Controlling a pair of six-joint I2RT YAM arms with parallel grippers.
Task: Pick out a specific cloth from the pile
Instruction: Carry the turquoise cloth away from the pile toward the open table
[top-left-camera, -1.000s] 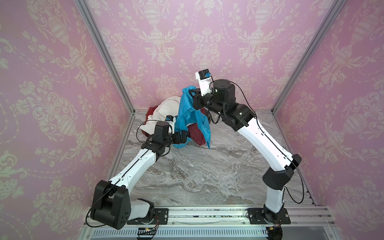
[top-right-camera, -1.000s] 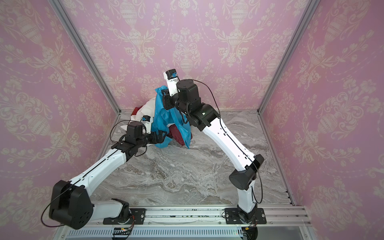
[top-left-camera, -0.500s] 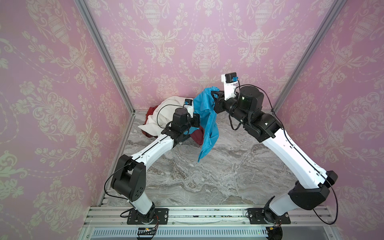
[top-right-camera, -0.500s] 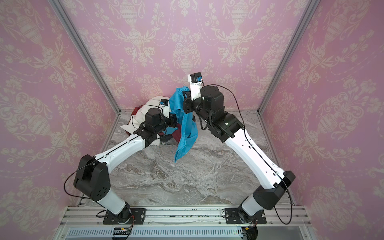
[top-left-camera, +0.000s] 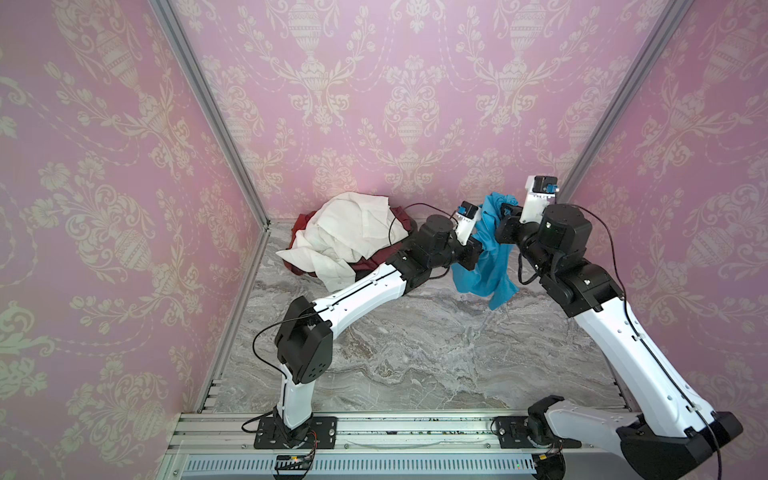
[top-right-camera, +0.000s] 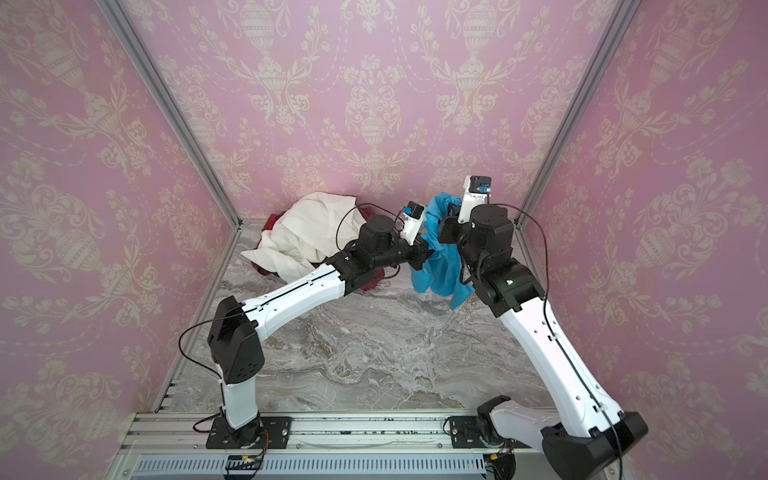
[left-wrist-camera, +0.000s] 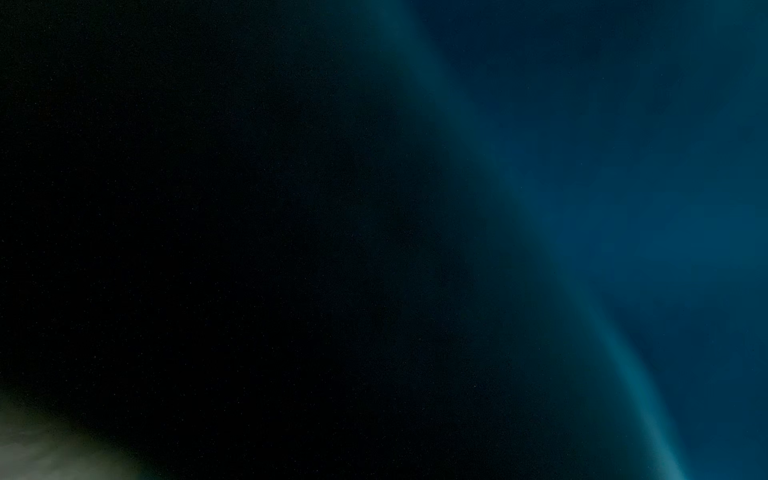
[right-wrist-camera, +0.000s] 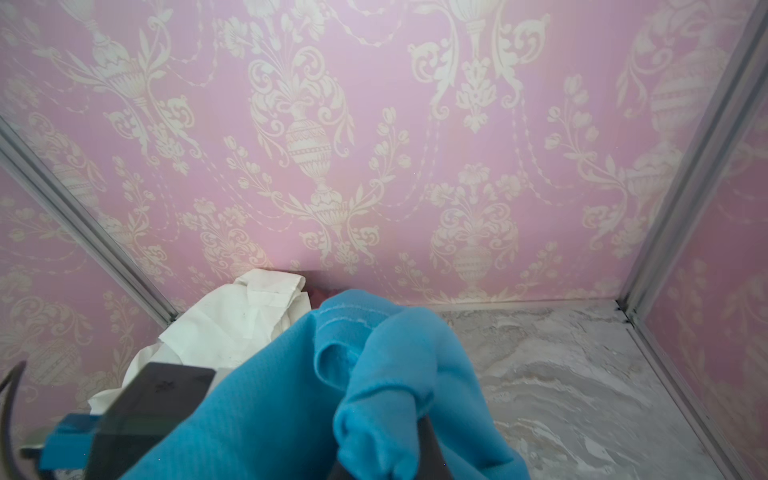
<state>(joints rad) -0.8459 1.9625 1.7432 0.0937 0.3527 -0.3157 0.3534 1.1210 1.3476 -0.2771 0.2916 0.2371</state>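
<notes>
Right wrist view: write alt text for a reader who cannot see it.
A turquoise cloth hangs bunched across the lower foreground. Behind it lie a white shirt and a sliver of dark red garment, on a marble table against pink patterned walls.

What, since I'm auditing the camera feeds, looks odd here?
The left wrist view is nearly black with blurred blue: the cloth seems pressed against that camera. Nothing else stands out.

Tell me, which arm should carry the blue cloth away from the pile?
Right, probably. The right pincer holds the turquoise-blue knit cloth by the top, clear of the heap of white and dark red garments; the left pincer pinches it lower down.
</notes>
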